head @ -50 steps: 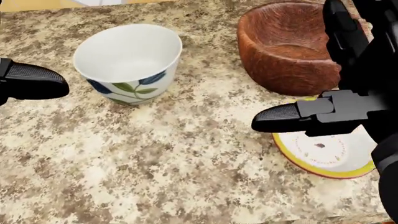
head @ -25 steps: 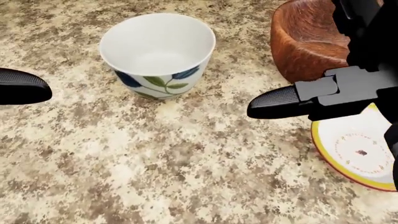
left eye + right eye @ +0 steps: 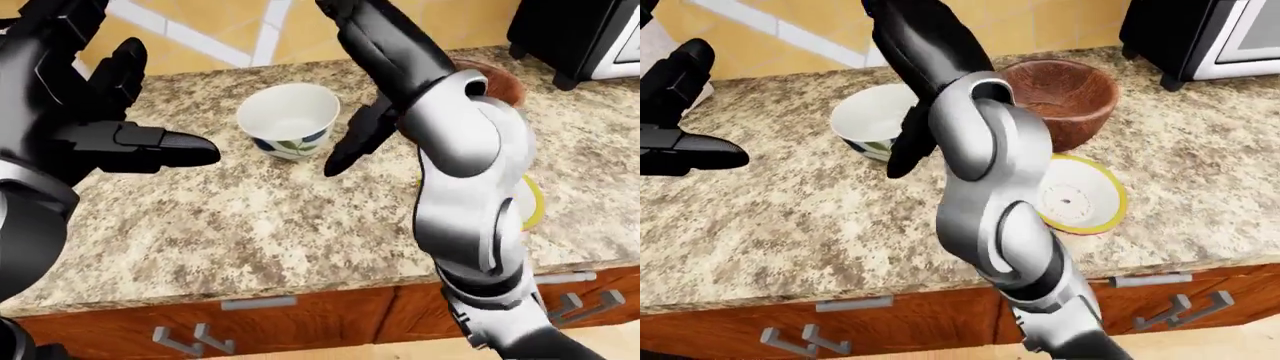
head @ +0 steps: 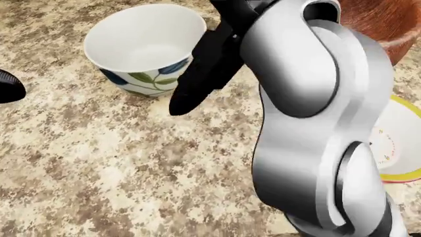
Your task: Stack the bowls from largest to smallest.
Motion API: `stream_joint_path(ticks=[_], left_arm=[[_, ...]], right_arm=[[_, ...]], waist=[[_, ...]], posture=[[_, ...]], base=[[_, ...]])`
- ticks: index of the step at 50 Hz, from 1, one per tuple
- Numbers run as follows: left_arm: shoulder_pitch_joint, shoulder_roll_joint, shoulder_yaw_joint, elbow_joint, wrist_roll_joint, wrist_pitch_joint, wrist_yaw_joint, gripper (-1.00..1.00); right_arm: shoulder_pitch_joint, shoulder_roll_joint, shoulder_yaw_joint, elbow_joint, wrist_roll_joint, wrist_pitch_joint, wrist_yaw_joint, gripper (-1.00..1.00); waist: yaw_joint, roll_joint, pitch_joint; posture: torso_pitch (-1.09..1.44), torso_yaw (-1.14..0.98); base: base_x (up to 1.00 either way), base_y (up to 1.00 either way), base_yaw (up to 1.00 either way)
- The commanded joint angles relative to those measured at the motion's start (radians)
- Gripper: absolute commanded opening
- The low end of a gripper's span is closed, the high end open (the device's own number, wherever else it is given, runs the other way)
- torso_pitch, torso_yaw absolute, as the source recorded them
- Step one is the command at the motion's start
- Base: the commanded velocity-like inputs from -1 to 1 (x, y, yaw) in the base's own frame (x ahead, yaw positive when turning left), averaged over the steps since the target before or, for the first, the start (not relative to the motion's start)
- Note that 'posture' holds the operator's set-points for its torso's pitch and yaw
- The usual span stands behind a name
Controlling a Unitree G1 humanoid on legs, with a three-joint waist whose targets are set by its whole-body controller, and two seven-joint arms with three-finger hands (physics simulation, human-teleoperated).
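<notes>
A white bowl with a blue and green leaf pattern (image 3: 290, 120) stands upright on the granite counter (image 3: 230, 217). A larger brown wooden bowl (image 3: 1065, 94) stands to its right. A shallow white bowl with a yellow rim (image 3: 1080, 196) lies below the brown one. My right hand (image 3: 345, 90) is open, raised over the counter just right of the white bowl, one black finger (image 4: 191, 89) pointing down beside it. Its silver forearm (image 4: 309, 113) hides part of the brown and yellow-rimmed bowls. My left hand (image 3: 160, 105) is open and empty, left of the white bowl.
A black microwave (image 3: 1200, 37) stands at the counter's top right. The counter's near edge runs above wooden cabinet drawers with metal handles (image 3: 190, 341). A tiled yellow wall (image 3: 220, 30) rises behind the counter.
The head view has shifted. My right arm has swung across it; the silver forearm now covers the right side, and the finger sits nearer the white bowl. The left hand has slipped toward the left edge.
</notes>
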Motion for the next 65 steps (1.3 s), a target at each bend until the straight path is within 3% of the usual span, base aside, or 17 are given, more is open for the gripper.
stream_joint_path(ticks=[1,2,5,10,16,27,43,44,45,46,51,55,58,65], left_arm=[[-0.016,0.022,0.022,-0.002,0.001,-0.039,-0.003,1.00],[-0.015,0.027,0.024,0.000,-0.002,-0.042,-0.004,1.00],[-0.005,0.036,0.026,0.011,0.005,-0.054,-0.016,1.00],[0.008,0.040,0.032,0.011,0.006,-0.062,-0.019,1.00],[0.021,0.045,0.041,0.011,0.006,-0.068,-0.025,1.00],[0.078,0.062,0.092,0.009,0.015,-0.080,-0.070,1.00],[0.104,0.073,0.115,0.024,0.028,-0.093,-0.105,1.00],[0.108,0.073,0.116,0.026,0.031,-0.096,-0.111,1.00],[0.113,0.070,0.113,0.034,0.045,-0.102,-0.121,1.00],[0.119,0.072,0.122,0.031,0.043,-0.100,-0.126,1.00],[0.111,0.074,0.115,0.043,0.057,-0.103,-0.136,1.00],[0.114,0.075,0.128,0.039,0.054,-0.095,-0.139,1.00],[0.116,0.078,0.128,0.041,0.055,-0.097,-0.141,1.00],[0.108,0.077,0.121,0.037,0.055,-0.102,-0.134,1.00]], right_arm=[[-0.006,0.095,-0.077,0.046,-0.240,-0.259,0.101,1.00],[0.009,0.153,-0.105,0.075,-0.272,-0.325,0.106,1.00],[0.029,0.242,-0.155,0.155,-0.345,-0.490,0.101,1.00],[0.050,0.298,-0.176,0.264,-0.416,-0.662,0.036,1.00],[0.059,0.376,-0.165,0.385,-0.467,-0.732,-0.044,1.00],[0.056,0.409,-0.166,0.582,-0.525,-0.799,-0.151,0.78],[-0.045,0.399,-0.189,0.913,-0.503,-0.777,-0.303,0.15],[-0.061,0.388,-0.196,0.942,-0.496,-0.776,-0.314,0.09],[-0.097,0.375,-0.216,0.991,-0.476,-0.772,-0.336,-0.17],[-0.101,0.364,-0.214,1.012,-0.469,-0.771,-0.344,-0.23],[-0.129,0.326,-0.217,1.124,-0.435,-0.766,-0.394,-0.44],[-0.119,0.326,-0.207,1.165,-0.424,-0.765,-0.430,-0.49],[-0.139,0.311,-0.209,1.147,-0.418,-0.764,-0.413,-0.98],[-0.192,0.266,-0.236,1.028,-0.396,-0.750,-0.311,-1.00]], waist=[[-0.005,0.010,-0.026],[-0.005,0.015,-0.027],[-0.007,0.026,-0.033],[-0.010,0.036,-0.041],[-0.017,0.043,-0.047],[-0.021,0.046,-0.048],[-0.019,0.050,-0.050],[-0.019,0.050,-0.050],[-0.019,0.050,-0.050],[-0.019,0.050,-0.050],[-0.015,0.049,-0.051],[-0.012,0.049,-0.053],[-0.011,0.049,-0.053],[-0.006,0.045,-0.049]], posture=[[0.00,0.00],[0.00,0.00],[0.00,0.00],[0.00,0.00],[0.00,0.00],[0.00,0.00],[0.00,0.00],[0.00,0.00],[0.00,0.00],[0.00,0.00],[0.00,0.00],[0.00,0.00],[0.00,0.00],[0.00,0.00]], base=[[0.00,0.00,0.00],[0.00,0.00,0.00],[0.00,0.00,0.00],[0.00,0.00,0.00],[0.00,0.00,0.00],[0.00,0.00,0.00],[0.00,0.00,0.00],[0.00,0.00,0.00],[0.00,0.00,0.00],[0.00,0.00,0.00],[0.00,0.00,0.00],[0.00,0.00,0.00],[0.00,0.00,0.00],[0.00,0.00,0.00]])
